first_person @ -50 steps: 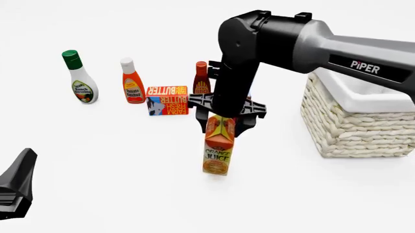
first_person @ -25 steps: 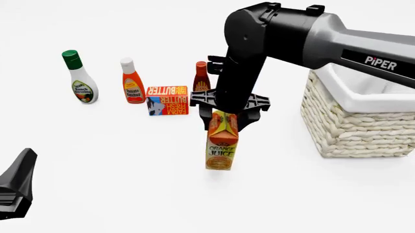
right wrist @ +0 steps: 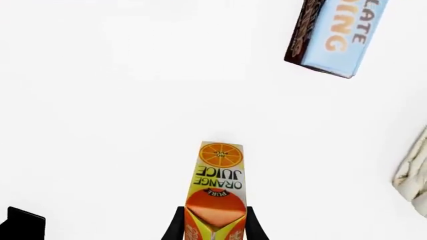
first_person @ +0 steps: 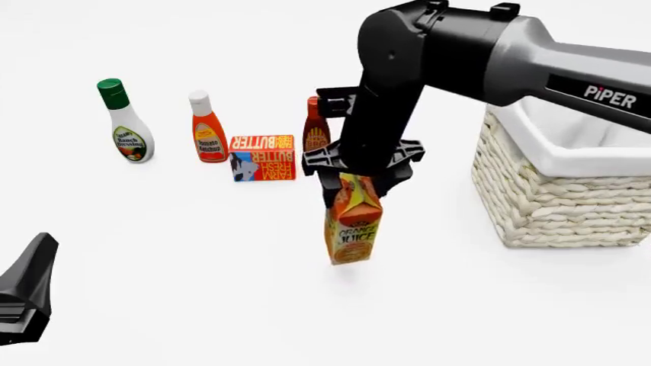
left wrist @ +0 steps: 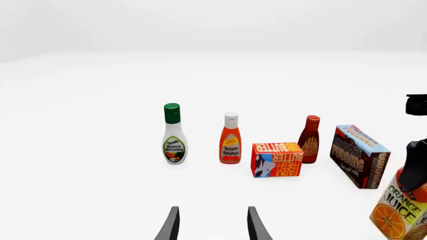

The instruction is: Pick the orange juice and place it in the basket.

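The orange juice (first_person: 351, 226) is a tall orange and yellow-green carton hanging above the table, slightly tilted, held by its gable top. My right gripper (first_person: 358, 185) is shut on that top from above; in the right wrist view its fingers flank the carton (right wrist: 217, 192), and the gripper (right wrist: 215, 227) shows at the picture's edge. The carton's lower part also shows in the left wrist view (left wrist: 399, 212). The basket (first_person: 554, 191), cream woven wicker with a white liner, stands to the carton's right. My left gripper (left wrist: 212, 225) is open and empty, low at the near left (first_person: 23, 293).
Along the back stand a ranch dressing bottle (first_person: 124, 122), a tomato ketchup bottle (first_person: 207, 128), a butter box (first_person: 262, 158) and a BBQ sauce bottle (first_person: 316, 126). A chocolate pudding box (left wrist: 359, 156) lies behind the carton, mostly hidden by my right arm in the front view.
My right gripper has lifted the orange juice off the table and carried it slightly rightward; the carton now hangs a little tilted. The left arm has not moved.
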Action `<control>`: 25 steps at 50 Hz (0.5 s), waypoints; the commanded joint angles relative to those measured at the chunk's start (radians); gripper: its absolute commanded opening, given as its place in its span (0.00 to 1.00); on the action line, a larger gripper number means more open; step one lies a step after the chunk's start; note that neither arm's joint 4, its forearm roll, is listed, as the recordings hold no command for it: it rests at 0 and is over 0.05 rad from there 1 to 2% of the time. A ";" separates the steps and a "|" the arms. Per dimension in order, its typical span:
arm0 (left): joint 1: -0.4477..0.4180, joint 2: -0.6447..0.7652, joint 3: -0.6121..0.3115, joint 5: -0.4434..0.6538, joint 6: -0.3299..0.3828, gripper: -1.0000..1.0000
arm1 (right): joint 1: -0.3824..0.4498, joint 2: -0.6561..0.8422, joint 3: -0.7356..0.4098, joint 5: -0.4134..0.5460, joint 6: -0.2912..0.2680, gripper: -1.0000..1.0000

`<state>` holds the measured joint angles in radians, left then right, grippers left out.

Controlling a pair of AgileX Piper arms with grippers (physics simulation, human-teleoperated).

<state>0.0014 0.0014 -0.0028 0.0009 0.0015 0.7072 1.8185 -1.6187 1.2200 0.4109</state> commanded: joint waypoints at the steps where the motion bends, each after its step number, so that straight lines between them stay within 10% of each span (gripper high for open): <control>1: 0.000 0.000 0.000 0.000 0.000 1.00 | -0.020 -0.024 -0.032 0.000 -0.074 0.00; 25: 0.000 0.000 0.000 0.000 0.000 1.00 | -0.109 -0.076 -0.057 0.000 -0.201 0.00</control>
<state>0.0014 0.0014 -0.0028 0.0009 0.0015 0.6343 1.7688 -1.6558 1.2200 0.2475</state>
